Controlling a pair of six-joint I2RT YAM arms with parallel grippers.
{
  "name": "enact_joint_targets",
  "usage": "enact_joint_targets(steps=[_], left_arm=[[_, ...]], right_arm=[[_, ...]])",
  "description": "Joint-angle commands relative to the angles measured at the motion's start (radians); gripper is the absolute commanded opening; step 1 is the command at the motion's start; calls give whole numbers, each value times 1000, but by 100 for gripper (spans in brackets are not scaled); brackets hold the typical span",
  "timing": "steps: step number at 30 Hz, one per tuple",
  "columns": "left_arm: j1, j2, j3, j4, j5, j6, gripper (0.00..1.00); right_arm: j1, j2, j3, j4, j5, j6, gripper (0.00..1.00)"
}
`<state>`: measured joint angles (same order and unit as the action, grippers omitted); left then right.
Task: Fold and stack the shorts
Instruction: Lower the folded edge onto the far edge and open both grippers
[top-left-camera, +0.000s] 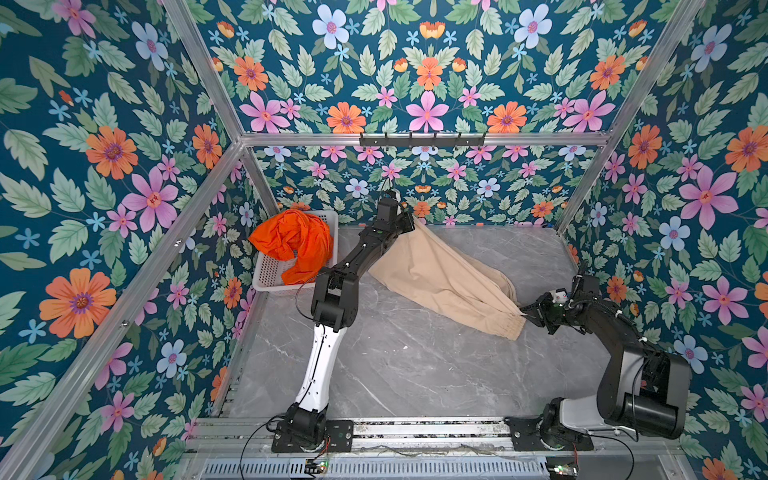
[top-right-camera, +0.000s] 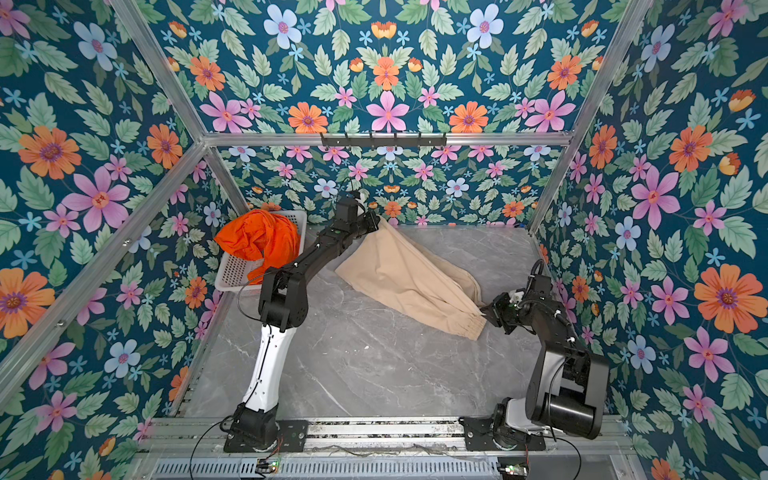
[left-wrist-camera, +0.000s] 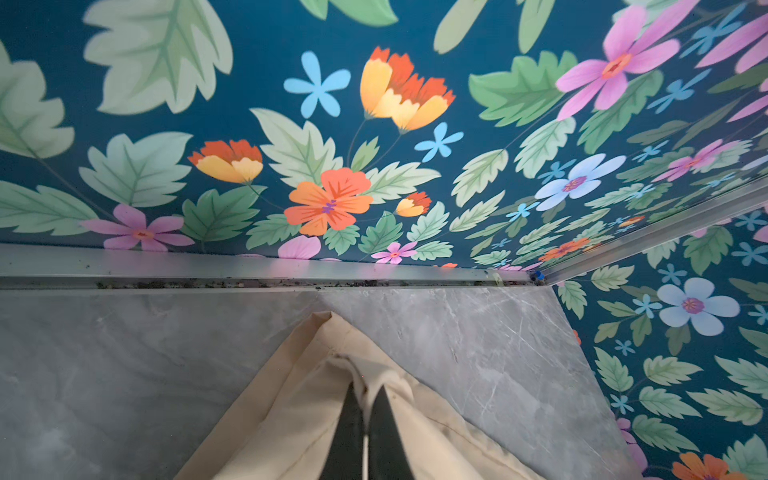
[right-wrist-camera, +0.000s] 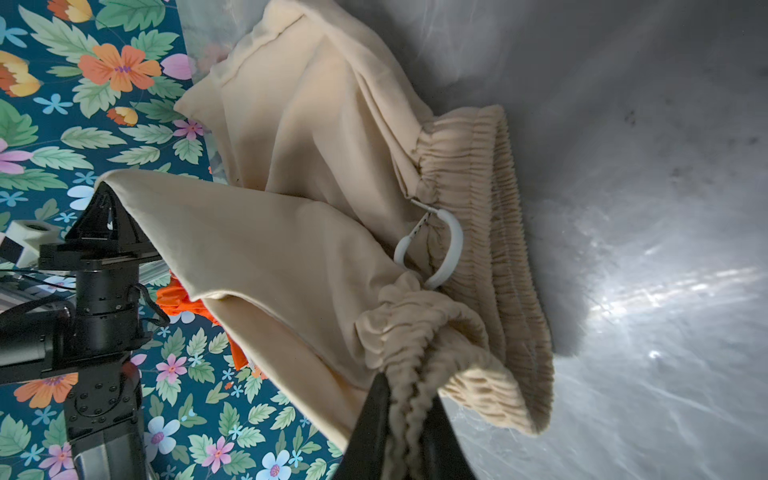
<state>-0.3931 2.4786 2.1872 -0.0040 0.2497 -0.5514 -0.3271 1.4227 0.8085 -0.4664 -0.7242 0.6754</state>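
The beige shorts (top-left-camera: 440, 274) (top-right-camera: 409, 276) stretch slantwise across the grey table, held between both grippers. My left gripper (top-left-camera: 409, 220) (left-wrist-camera: 365, 395) is shut on a leg hem corner near the back wall. At the right, the right gripper (top-left-camera: 524, 316) (right-wrist-camera: 409, 399) is shut on the gathered elastic waistband (right-wrist-camera: 490, 249), lifting it a little off the table. A white loop (right-wrist-camera: 444, 249) hangs at that waistband. The orange shorts (top-left-camera: 295, 245) (top-right-camera: 259, 239) lie crumpled in the white basket (top-left-camera: 270, 276) at the back left.
Floral walls with aluminium frame rails (top-left-camera: 419, 139) close in the table on three sides. A black hook rack (top-left-camera: 422, 139) hangs on the back rail. Both arm bases sit on the front rail (top-left-camera: 428, 432). Bare grey marble tabletop (top-left-camera: 415, 365) lies in front of the beige shorts.
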Motion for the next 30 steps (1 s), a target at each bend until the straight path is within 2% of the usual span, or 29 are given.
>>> enact_joint_targets(steps=[1,4,6,9,14,18,21,26,30], left_arm=[[-9,36,28,73,-44,-6,0],[-19,85,63,75,-46,-11,0],[-23,113,85,79,-43,-21,12],[-24,150,110,107,-26,-52,37],[-23,117,141,52,-30,-21,57],[-23,-29,27,0,-36,39,57],[-23,-178,-166,-11,-14,60,54],[-23,-332,-460,-1,101,80,53],[-25,-314,-542,-28,148,76,51]], right_arm=[[-2,34,-3,40,-9,18,19],[-3,66,-12,71,-9,33,30],[-4,76,-16,100,-7,55,36],[-5,64,-11,140,5,100,43],[-6,-21,75,76,94,108,57],[-2,-126,169,-56,188,39,59],[35,-213,194,-113,227,-18,59],[232,-256,129,-50,248,-55,55],[325,-152,75,87,166,-22,52]])
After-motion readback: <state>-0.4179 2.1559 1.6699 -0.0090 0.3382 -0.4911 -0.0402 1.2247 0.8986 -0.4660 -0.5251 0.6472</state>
